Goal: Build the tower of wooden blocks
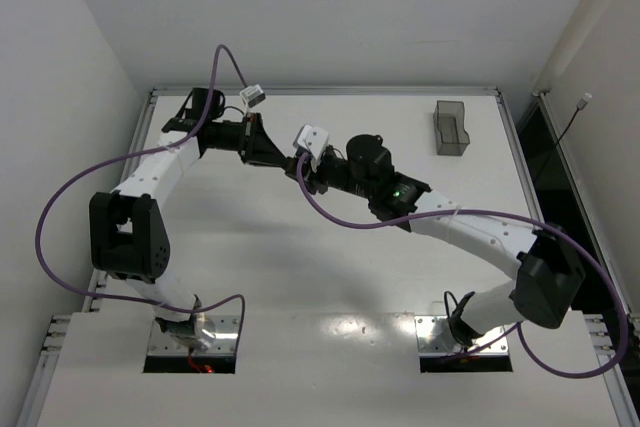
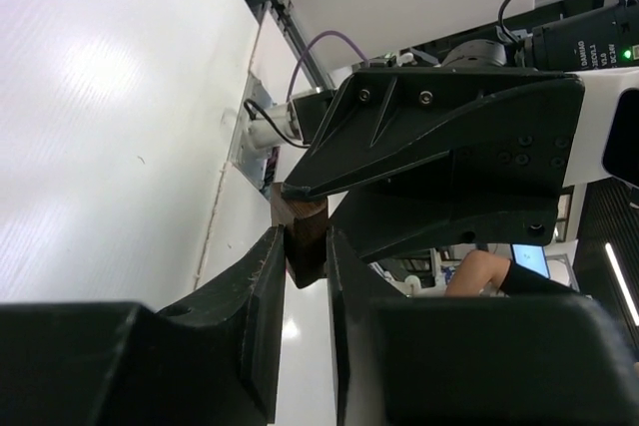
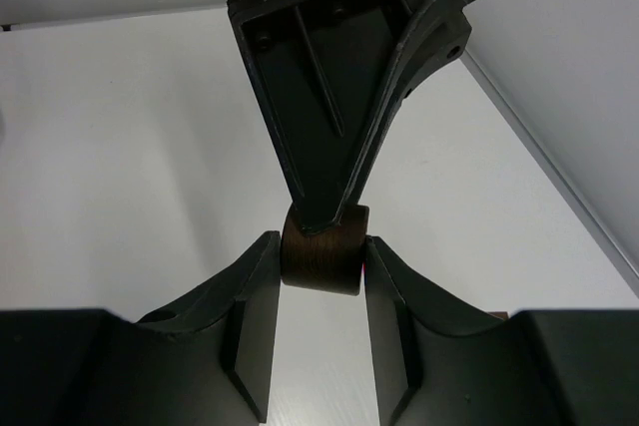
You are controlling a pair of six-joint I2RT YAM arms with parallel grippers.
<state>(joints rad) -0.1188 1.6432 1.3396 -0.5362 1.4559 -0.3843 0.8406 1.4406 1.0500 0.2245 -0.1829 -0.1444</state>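
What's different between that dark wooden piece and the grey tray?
The dark wooden piece is brown and opaque; the grey tray is translucent. The piece is gripped by the left tool and right tool; the tray stands untouched at the far right of the table.

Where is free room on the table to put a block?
The table is bare in its near middle and left of the grey tray. The far centre is crowded: left gripper and right gripper both hold one dark brown wooden piece.
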